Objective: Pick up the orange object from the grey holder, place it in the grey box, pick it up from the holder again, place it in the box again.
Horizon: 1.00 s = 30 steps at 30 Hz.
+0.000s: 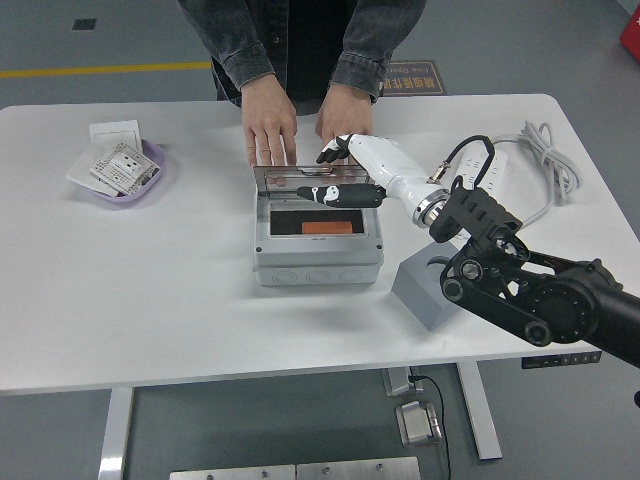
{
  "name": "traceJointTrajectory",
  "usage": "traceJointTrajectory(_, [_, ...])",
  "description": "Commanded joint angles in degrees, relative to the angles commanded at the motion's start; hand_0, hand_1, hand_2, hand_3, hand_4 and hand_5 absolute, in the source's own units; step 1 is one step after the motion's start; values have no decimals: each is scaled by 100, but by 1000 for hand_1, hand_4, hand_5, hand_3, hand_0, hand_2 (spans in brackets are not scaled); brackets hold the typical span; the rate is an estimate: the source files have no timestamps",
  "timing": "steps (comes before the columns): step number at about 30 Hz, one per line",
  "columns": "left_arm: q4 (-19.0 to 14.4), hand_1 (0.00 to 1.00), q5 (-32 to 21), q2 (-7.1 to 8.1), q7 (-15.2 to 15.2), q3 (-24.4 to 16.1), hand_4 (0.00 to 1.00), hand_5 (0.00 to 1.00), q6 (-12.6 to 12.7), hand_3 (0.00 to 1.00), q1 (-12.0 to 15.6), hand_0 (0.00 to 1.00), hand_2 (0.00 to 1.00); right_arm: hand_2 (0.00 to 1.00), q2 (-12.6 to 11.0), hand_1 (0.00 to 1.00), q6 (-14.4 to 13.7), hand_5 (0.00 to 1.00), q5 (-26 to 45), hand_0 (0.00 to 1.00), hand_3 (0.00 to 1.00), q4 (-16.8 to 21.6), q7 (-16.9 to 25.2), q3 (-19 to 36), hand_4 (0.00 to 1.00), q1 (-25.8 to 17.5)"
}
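Head view, the only one supplied: white table (pixel 150 300) carries a grey box (pixel 317 245) near its centre, with the clear hinged lid (pixel 300 180) raised behind the opening. Orange object (pixel 326 227) lies flat inside the box, in the dark recess, toward the right of it. Right hand (pixel 345 178), white with black fingers, reaches in from the right on a black arm (pixel 540 295) and sits at the lid's top edge; its black fingers (pixel 335 194) are stretched out along the lid, touching it, and grasp nothing, so the hand is open and flat rather than clenched. Grey holder (pixel 425 290), a wedge-shaped block, stands on the table just right of the box, partly covered by the arm, with nothing visible on it. Person stands at the far side; both of the person's hands rest on the table behind the box, one hand (pixel 270 125) at the lid's left rear, the other hand (pixel 343 110) just behind the robot's wrist. Purple dish (pixel 150 165) holding paper packets sits at the far left, and a white cable (pixel 545 160) with a power strip lies at the far right. Left hand is not visible.
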Motion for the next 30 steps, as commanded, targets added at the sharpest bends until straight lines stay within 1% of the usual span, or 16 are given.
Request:
traceJointTrajectory(4, [0,720,56,-3,6,-61,499,46,-1,614,10,665,614,672,-35,683,-29,804,15,740,644,58,29,-49,998,-130])
traceJointTrajectory(5, [0,720,79,-5,11,-81,501,48,-1,614,12,665,614,667,-37,674,-38,804,13,716,643,58,36,-56,996,-152])
traceJointTrajectory(9, [0,720,73,-9,3,-69,501,48,2,614,10,665,614,667,-65,674,-70,804,-84,716,643,96,30,-29,996,-197])
traceJointTrajectory(17, [0,720,40,-15,-4,6,502,48,14,615,4,665,615,666,-186,673,-121,804,-336,716,638,326,-26,8,996,-227])
traceJointTrajectory(22, [0,720,56,-20,-2,8,501,49,16,614,0,664,614,665,-277,673,-181,798,-350,717,636,485,-12,-32,987,-312])
traceJointTrajectory(29, [0,721,243,-16,30,-168,501,49,21,613,1,664,614,664,-378,673,-235,792,-269,720,636,650,34,-182,975,-416])
traceJointTrajectory(30, [0,721,248,-16,30,-174,497,50,22,612,0,664,613,663,-383,673,-240,789,-263,701,615,660,39,-198,964,-422])
